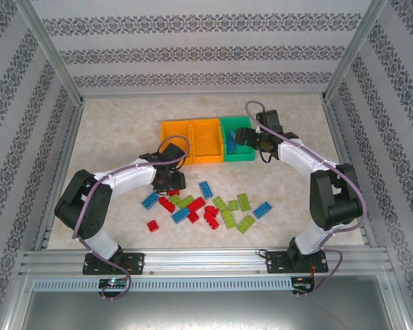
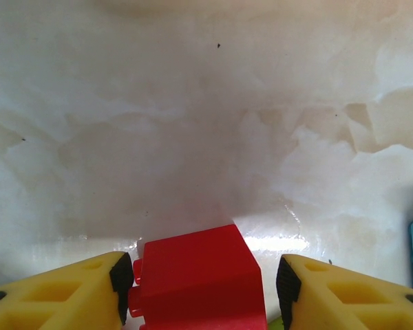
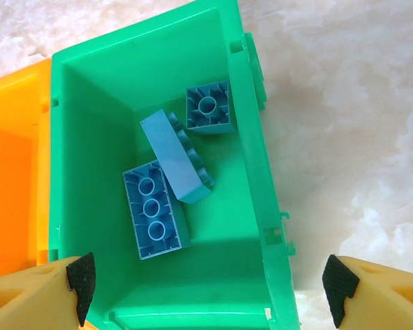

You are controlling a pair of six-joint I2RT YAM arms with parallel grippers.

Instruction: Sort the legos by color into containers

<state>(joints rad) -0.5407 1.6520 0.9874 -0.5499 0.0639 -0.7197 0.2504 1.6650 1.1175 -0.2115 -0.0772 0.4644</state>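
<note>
Presently, the red lego (image 2: 193,275) is bracketed, unclamped, by the part-open left tool (image 2: 204,283); the right tool (image 3: 210,282) is held wide and empty over the green container (image 3: 251,137).

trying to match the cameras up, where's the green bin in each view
top external: the green bin is the rightmost of the three bins in the row.
right wrist: green bin at centre, seen from above, with three blue legos inside.
left wrist: aimed at a red lego on the tabletop.
shared landmark: the orange bin beside its left wall.
</note>
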